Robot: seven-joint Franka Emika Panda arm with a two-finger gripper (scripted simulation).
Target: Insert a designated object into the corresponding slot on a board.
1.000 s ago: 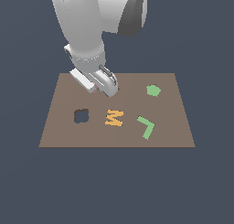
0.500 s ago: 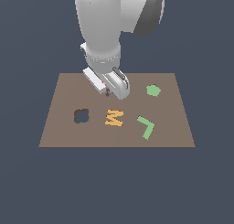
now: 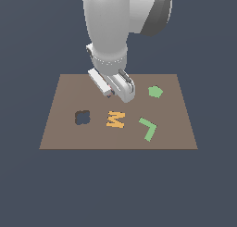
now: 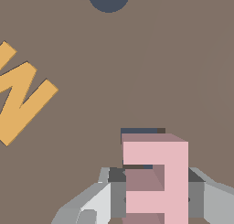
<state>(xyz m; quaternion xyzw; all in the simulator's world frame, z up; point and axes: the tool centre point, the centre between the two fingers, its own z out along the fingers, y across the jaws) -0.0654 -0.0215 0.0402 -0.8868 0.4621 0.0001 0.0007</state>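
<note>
My gripper (image 4: 155, 191) pinched the pink E (image 4: 157, 177) low over the board (image 3: 65, 89).

A sliver of the dark slot (image 4: 139, 130) showed just past the E's far edge in my wrist view. On the brown board lay an orange M (image 3: 115, 119), a green L (image 3: 148, 128), a green pentagon (image 3: 155, 91) and a clover-shaped hole (image 3: 82, 117), all against a plain dark blue backdrop.
</note>
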